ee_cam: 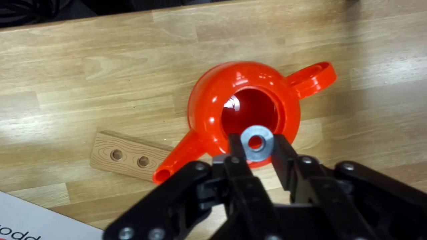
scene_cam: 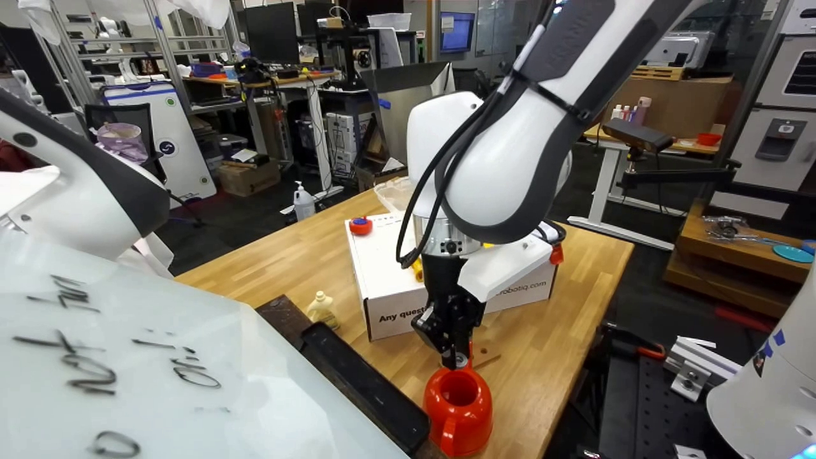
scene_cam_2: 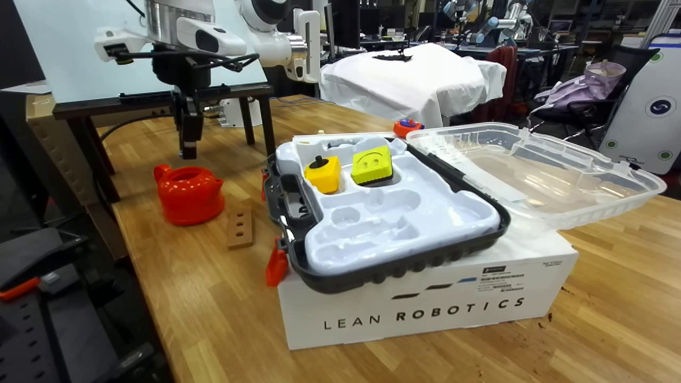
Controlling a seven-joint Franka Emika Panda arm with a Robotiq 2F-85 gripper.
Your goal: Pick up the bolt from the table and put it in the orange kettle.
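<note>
Clearly, the bolt [ee_cam: 257,130] sits between the fingertips [ee_cam: 282,141] of the gripper [ee_cam: 256,144], which pinches it from both sides. The wrist view meets it end-on, as a grey metal round with a hole, so its length is hidden; in both exterior views it is too small to be made out well.

Below the gripper stands the orange kettle [ee_cam: 206,100], upright on the wooden table [ee_cam: 100,76]. In the wrist view the bolt covers part of the rim of the opening, and whether it hangs exactly over the opening or over its edge, I cannot tell.

Beside the kettle, also lower than the gripper, lies a wooden block [scene_cam_2: 232,230] that shows three holes in an exterior view; in the wrist view the spout covers one end of it, and two holes are to be seen.

Farther from the gripper, to its side, stands a white box [scene_cam_2: 425,314], of which only a corner with cut-off lettering enters the wrist view. On it rests an open case [scene_cam_2: 340,282] that holds a yellow piece [scene_cam_2: 327,178] and a yellow-green block [scene_cam_2: 371,165]; in an exterior view the arm [scene_cam: 503,166] hides most of this case. On another side of the gripper, a white panel [scene_cam: 127,306] carries handwriting, partly cut off.
</note>
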